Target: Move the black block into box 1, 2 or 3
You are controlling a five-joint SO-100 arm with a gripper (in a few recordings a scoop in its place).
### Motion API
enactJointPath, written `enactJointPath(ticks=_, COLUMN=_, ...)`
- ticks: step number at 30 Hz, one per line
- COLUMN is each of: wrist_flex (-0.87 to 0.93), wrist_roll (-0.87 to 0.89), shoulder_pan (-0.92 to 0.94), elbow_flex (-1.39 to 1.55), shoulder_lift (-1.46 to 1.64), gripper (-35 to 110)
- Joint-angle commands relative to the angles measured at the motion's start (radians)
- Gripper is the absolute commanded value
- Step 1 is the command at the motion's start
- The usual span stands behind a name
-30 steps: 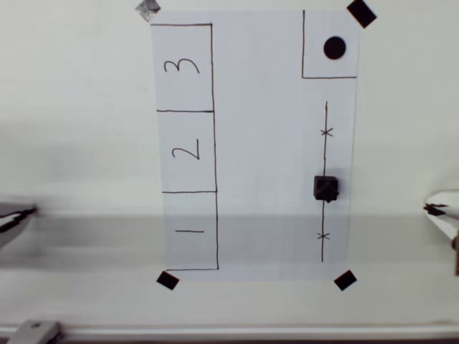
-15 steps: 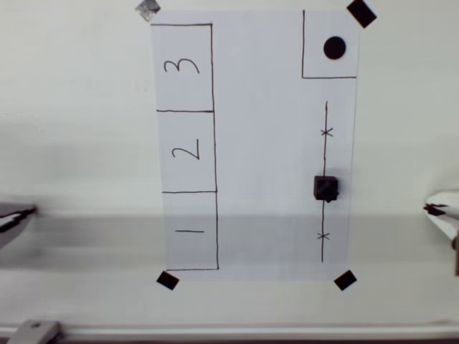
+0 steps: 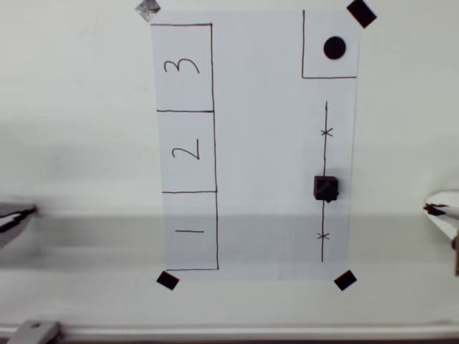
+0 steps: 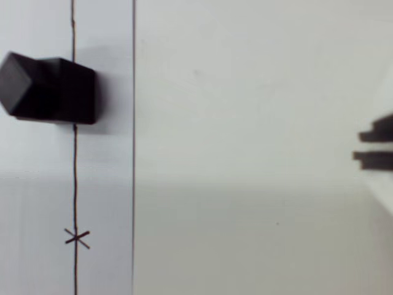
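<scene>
Looking down in the overhead view, I find the small matte black cube (image 3: 325,188) resting on the pen-drawn vertical line, between its two crosses, well apart from the pen-outlined paper rectangle numbered 1 (image 3: 191,231). Transfer not started. Wrist view: cube (image 4: 49,88) unheld at left; gripper closed and empty.

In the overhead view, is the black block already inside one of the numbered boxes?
No, the black block sits on the pen-drawn line on the paper's right side, between the two crosses, well apart from box 1.
</scene>
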Motion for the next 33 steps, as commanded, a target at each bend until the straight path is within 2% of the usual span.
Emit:
enactJointPath(ticks=1, wrist_flex=0.021, wrist_roll=-0.005, shoulder_pan=-0.009, elbow_flex=0.011, shoulder_lift=0.002, gripper=0)
enactJointPath(ticks=22, wrist_flex=0.021, wrist_roll=-0.005, shoulder_pan=-0.012, elbow_flex=0.011, shoulder_lift=0.002, gripper=1)
enactJointPath(ticks=24, wrist_flex=0.018, wrist_roll=-0.051, shoulder_pan=-0.034, elbow_flex=0.011, shoulder_lift=0.002, gripper=0)
enactJointPath(ticks=33, wrist_flex=-0.026, wrist_roll=0.009, shoulder_pan=-0.074, elbow_flex=-0.057, shoulder_lift=-0.046, gripper=0)
